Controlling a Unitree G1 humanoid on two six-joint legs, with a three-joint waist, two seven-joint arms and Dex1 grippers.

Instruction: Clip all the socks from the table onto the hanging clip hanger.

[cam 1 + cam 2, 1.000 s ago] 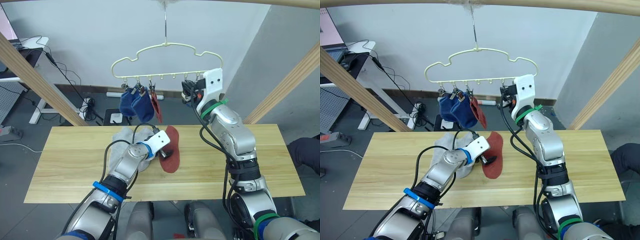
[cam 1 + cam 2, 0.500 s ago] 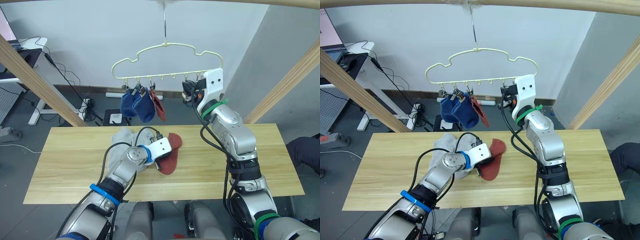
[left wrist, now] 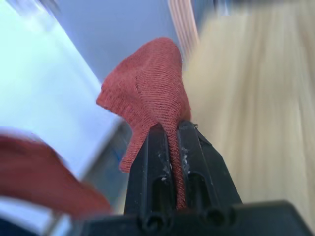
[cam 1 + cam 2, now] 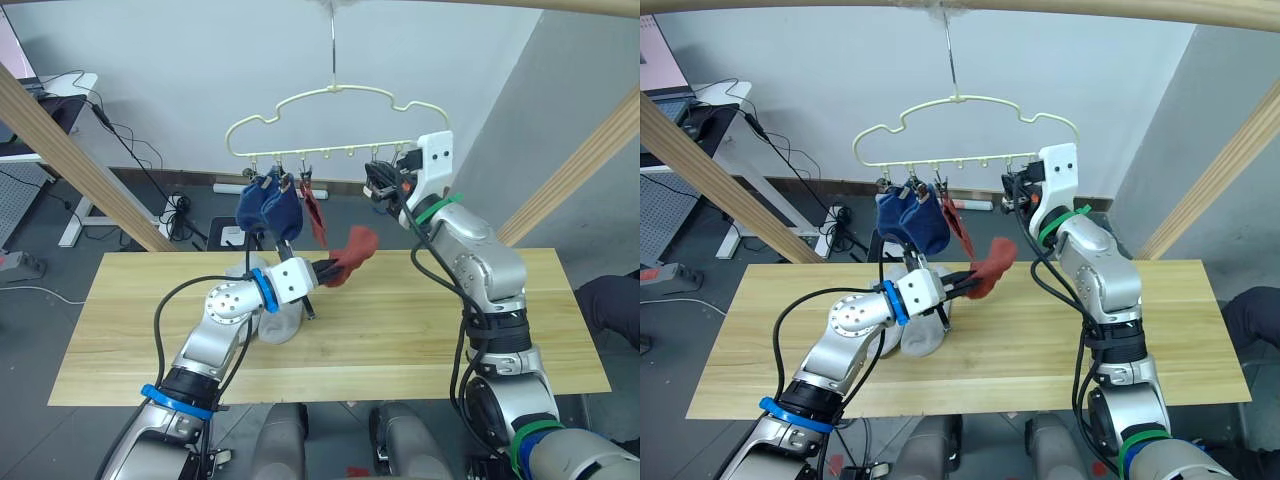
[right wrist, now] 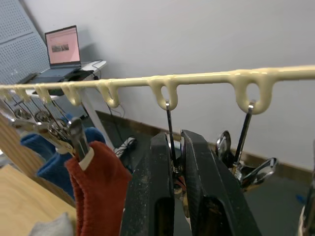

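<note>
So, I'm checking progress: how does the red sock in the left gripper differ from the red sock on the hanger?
The held red sock is pinched in the left gripper above the table; the hung red sock dangles from a clip on the clip hanger. The held one is bunched and sticks out sideways; the hung one droops straight down. Both are the same rust red.
</note>
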